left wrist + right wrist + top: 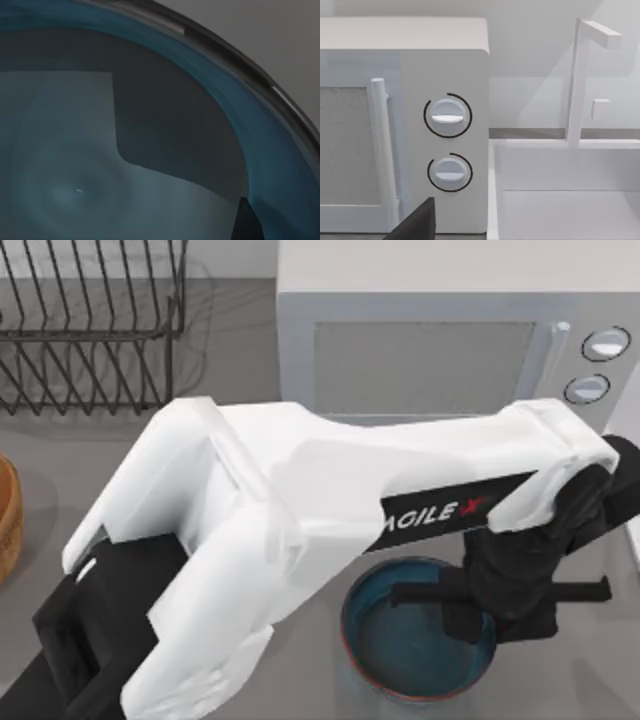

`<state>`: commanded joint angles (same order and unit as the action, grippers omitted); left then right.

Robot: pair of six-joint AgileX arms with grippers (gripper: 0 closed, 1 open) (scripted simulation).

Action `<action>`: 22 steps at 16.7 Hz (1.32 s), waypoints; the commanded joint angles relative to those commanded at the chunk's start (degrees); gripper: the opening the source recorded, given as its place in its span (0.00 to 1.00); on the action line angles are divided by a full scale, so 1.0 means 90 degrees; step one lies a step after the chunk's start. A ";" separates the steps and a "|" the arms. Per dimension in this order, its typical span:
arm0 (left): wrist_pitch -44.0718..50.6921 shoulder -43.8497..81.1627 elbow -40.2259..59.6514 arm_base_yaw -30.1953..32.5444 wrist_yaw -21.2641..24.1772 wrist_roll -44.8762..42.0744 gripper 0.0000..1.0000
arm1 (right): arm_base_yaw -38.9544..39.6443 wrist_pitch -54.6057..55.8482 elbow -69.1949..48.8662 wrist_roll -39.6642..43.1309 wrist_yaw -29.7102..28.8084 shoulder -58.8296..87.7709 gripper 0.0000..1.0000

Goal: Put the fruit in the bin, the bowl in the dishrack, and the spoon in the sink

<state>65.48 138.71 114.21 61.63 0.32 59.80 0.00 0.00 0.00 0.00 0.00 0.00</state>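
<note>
Down at the near edge of the grey worktop [590, 680], right in front of the microwave [430, 350], sat the blue bowl [400, 660], with the left pincer [470, 605] dipped over its right side. Honestly couldn't tell if that pincer was released or clenched on the rim. The dishrack [90, 330] was far left at the back, the bin [8, 520] peeking in at the left edge, and the sink [570, 195] sat beside the microwave.

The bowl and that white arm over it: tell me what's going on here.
The left arm reaches across the table, and its left gripper is down at the blue-teal bowl, by the rim nearest the sink; its wrist camera looks straight into the glazed inside. The bowl sits on the table in front of the microwave, not in the dishrack at the back left. The bin is at the left edge.
</note>
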 joint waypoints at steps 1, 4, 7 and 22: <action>0.0000 0.0000 0.0000 0.0000 0.0000 0.0000 0.00 | 0.0000 0.0000 0.0000 0.0000 0.0000 0.0000 1.00; 0.0104 -0.0012 0.0091 -0.0004 -0.0001 0.0003 0.00 | 0.0000 0.0000 0.0000 0.0000 0.0000 0.0000 1.00; 0.0739 0.0021 0.0749 0.0000 0.0003 0.0030 0.00 | 0.0000 0.0000 0.0000 0.0000 0.0000 0.0000 1.00; 0.2405 -0.0269 0.2229 -0.0361 -0.0005 -0.0355 0.00 | 0.0000 0.0000 0.0000 0.0000 0.0000 0.0000 1.00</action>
<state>87.12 136.30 134.26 58.38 0.28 56.61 0.00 0.00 0.00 0.00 0.00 0.00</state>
